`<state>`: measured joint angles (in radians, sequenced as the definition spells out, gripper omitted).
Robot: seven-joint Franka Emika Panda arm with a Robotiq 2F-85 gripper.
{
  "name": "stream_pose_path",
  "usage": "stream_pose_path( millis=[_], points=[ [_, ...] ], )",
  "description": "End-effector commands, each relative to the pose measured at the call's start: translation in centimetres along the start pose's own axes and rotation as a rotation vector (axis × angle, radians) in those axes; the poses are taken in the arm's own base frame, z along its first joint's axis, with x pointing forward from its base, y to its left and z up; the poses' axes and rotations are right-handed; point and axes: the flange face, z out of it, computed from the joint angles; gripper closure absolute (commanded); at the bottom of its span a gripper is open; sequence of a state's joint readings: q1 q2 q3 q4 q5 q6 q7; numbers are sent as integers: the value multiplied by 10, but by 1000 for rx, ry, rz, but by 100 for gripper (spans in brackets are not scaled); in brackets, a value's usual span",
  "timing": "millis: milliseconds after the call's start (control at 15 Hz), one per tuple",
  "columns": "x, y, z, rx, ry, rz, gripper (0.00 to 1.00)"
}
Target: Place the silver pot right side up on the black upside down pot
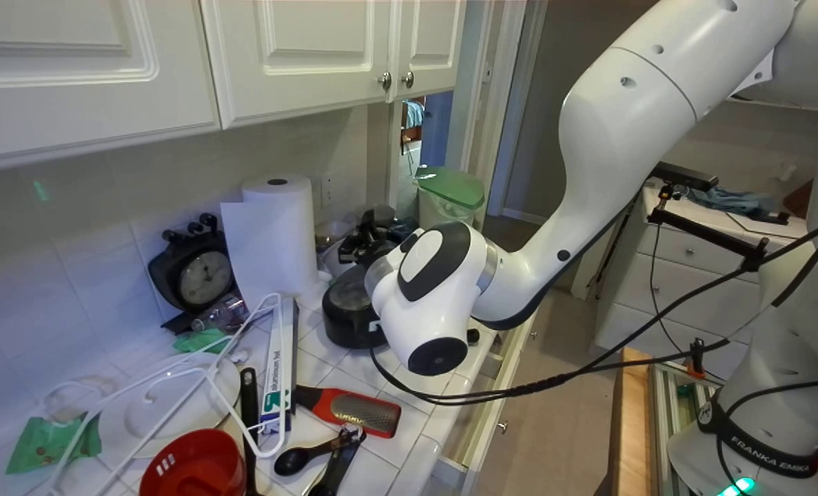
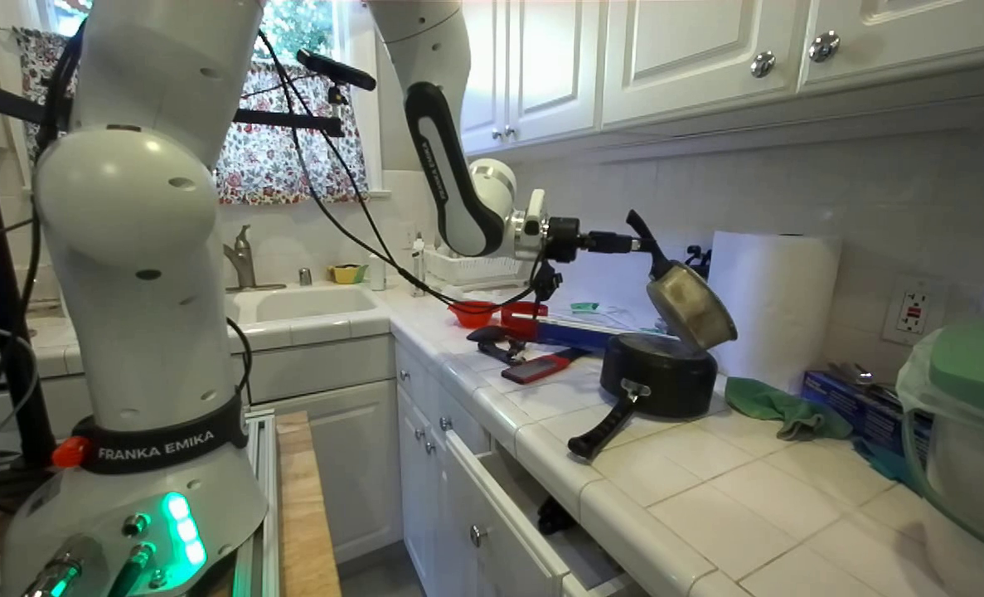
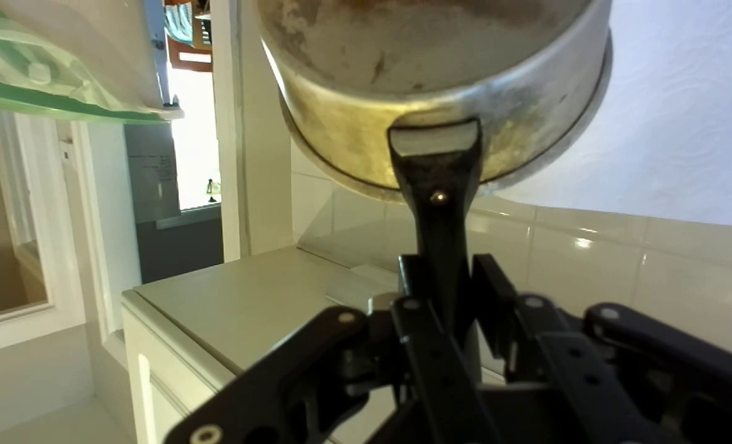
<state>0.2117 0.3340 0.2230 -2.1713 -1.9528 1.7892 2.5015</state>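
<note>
Wrist view: the black two-fingered pincer [image 3: 447, 277] grips the long black handle [image 3: 441, 228] of a small round silver-grey metal pot [image 3: 430, 80], which lies straight ahead, base turned toward the robot. In an exterior view this pot's long axis slants down to the right, its lowest edge overlapping the right side of the squat black upside-down pot [image 2: 661, 377]; contact is unclear. Its base likely must be levelled first. An upright white paper-towel roll [image 2: 777, 311] crowds the far side; the white tiled table [image 2: 724, 522] seems roomier near.

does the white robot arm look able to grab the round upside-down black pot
Probably not: its black gripper holds the round silver metal pot by the black handle, so isn't free.
</note>
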Motion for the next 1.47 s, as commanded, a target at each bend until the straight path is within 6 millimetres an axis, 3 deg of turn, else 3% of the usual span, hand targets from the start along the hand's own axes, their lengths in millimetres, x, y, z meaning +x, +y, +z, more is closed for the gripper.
stream_pose_path(
  millis=[0, 733, 1400],
  points=[
    [-17, 1, -9, 21, 12, 0, 90],
    [-51, 5, -25, 24, -2, -52, 90],
    [-65, 12, -16, -6, -47, -87, 90]
  ],
)
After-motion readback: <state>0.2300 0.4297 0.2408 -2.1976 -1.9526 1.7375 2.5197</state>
